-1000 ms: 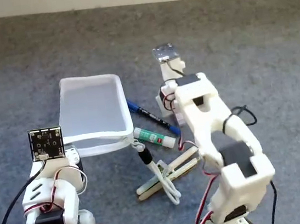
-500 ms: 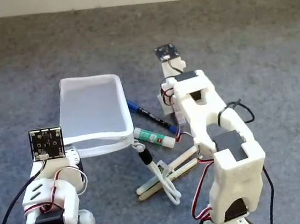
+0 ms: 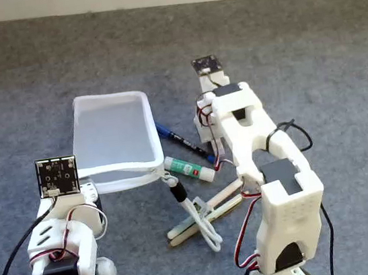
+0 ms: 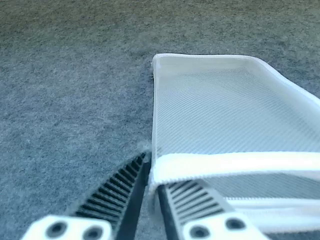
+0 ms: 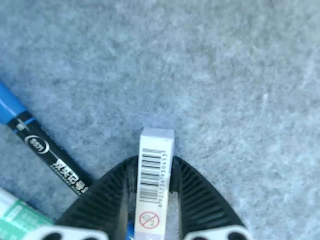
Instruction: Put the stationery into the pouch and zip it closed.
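left gripper (image 4: pixel 152 172) clamps pouch (image 4: pixel 225 110) rim | right gripper (image 5: pixel 154 162) grips barcoded white box (image 5: pixel 156 145), base cut off

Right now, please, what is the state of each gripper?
Left gripper: shut on the rim of the pouch.
Right gripper: shut on a small white barcoded box.

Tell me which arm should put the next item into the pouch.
Right. The right gripper is shut on a small white box, while the left gripper pinches the pouch edge, likely steadying it.
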Controlling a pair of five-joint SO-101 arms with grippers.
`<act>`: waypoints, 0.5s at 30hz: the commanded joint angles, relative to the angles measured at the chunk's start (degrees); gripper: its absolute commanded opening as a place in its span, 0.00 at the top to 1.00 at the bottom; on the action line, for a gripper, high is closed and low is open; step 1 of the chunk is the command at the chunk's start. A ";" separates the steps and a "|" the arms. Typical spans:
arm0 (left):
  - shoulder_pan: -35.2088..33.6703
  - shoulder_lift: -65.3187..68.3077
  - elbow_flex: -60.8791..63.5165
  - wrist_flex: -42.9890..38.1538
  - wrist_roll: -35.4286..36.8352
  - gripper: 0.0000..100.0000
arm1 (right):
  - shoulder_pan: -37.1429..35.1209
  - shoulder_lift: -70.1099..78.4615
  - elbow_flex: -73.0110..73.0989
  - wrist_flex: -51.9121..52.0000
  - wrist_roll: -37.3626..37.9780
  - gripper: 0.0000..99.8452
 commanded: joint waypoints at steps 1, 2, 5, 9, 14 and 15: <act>-0.66 0.57 -3.12 0.09 -0.35 0.99 | -1.01 -0.84 -1.98 0.75 -0.62 0.99; -0.66 0.57 -3.12 0.09 -0.35 0.99 | -1.01 -0.84 -1.98 0.84 -0.79 0.99; -0.66 0.57 -2.95 0.18 -0.35 0.99 | -1.10 -0.84 -2.07 0.84 -2.29 0.99; -0.66 0.40 -2.95 0.53 -0.35 0.99 | -0.92 -4.26 -1.98 2.07 -4.66 0.99; -0.66 0.57 -2.95 0.18 -0.35 0.99 | -0.84 -14.02 3.30 1.71 -4.84 0.99; -0.66 0.57 -2.95 0.18 -0.35 0.99 | -0.92 -15.87 5.05 1.10 -4.84 0.99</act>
